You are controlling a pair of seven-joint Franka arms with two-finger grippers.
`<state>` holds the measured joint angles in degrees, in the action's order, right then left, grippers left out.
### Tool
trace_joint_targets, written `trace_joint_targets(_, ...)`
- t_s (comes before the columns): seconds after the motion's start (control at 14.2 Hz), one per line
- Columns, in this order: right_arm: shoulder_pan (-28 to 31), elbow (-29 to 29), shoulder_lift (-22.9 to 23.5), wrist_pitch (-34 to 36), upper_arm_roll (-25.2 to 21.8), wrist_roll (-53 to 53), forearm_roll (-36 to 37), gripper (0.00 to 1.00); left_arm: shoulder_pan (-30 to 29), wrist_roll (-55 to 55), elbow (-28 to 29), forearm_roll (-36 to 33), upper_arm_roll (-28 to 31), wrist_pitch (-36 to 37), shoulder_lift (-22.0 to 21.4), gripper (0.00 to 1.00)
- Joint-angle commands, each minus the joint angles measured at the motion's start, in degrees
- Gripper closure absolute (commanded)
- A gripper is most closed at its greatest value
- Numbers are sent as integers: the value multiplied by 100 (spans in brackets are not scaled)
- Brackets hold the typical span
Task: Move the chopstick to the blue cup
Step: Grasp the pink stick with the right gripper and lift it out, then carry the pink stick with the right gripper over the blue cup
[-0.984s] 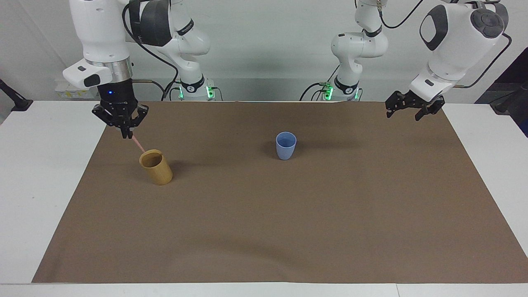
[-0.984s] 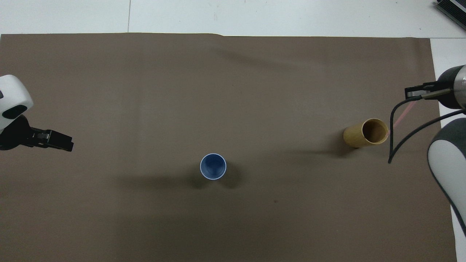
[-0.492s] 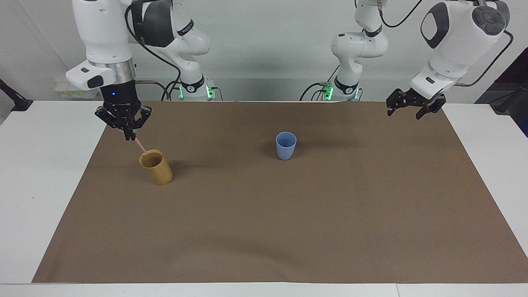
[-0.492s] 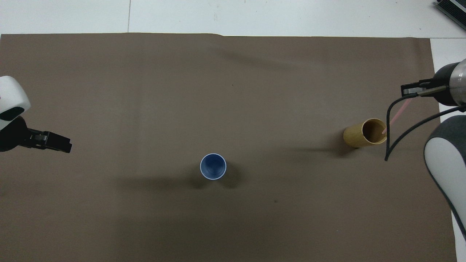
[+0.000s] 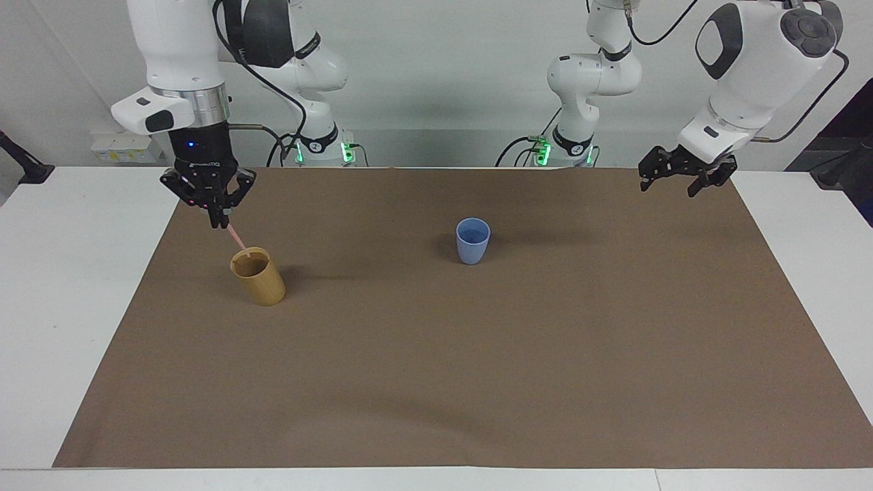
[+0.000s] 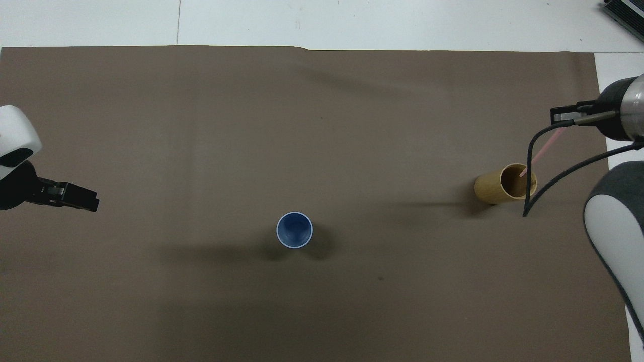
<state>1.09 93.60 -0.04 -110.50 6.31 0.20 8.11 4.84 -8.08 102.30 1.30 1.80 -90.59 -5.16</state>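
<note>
A thin pink chopstick (image 5: 233,236) (image 6: 541,149) hangs slanted from my right gripper (image 5: 219,223) (image 6: 559,118), which is shut on its upper end. The stick's lower end reaches the mouth of a tan cup (image 5: 258,277) (image 6: 503,184); I cannot tell whether it dips inside. The blue cup (image 5: 472,241) (image 6: 294,230) stands upright near the middle of the mat, well apart from both grippers. My left gripper (image 5: 672,181) (image 6: 85,199) hangs open with nothing in it over the mat's edge at the left arm's end, waiting.
A brown mat (image 5: 477,354) covers most of the white table (image 5: 61,273). The tan cup stands toward the right arm's end. A black cable (image 6: 531,171) from the right arm loops over that cup in the overhead view.
The right gripper has shifted a little toward the middle of the table with the chopstick, whose lower end has moved from the tan cup's rim to over its mouth. The left gripper barely moved.
</note>
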Motion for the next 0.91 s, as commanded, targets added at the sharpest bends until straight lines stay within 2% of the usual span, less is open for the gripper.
trace_joint_targets(0.0, 22, -97, 13, 117, 256, 400, -133, 100, -54, -45, -87, -77, -30, 24, -29, 0)
trace_joint_targets(0.14, 23, -97, 13, 126, 406, 884, -572, 100, -45, -45, -87, -68, -39, 24, -29, 0)
trace_joint_targets(0.42, 31, -97, -13, 108, 749, 1183, -1529, 100, -54, -45, -87, -68, -30, 15, -21, 0)
trace_joint_targets(0.7, -109, -97, -75, 38, 1126, 2744, -1698, 100, -45, -45, -87, -68, -39, 24, -21, 0)
trace_joint_targets(0.84, -118, -53, -171, 116, 1337, 3029, -1707, 100, -54, -45, -87, -68, -30, 15, -21, 0)
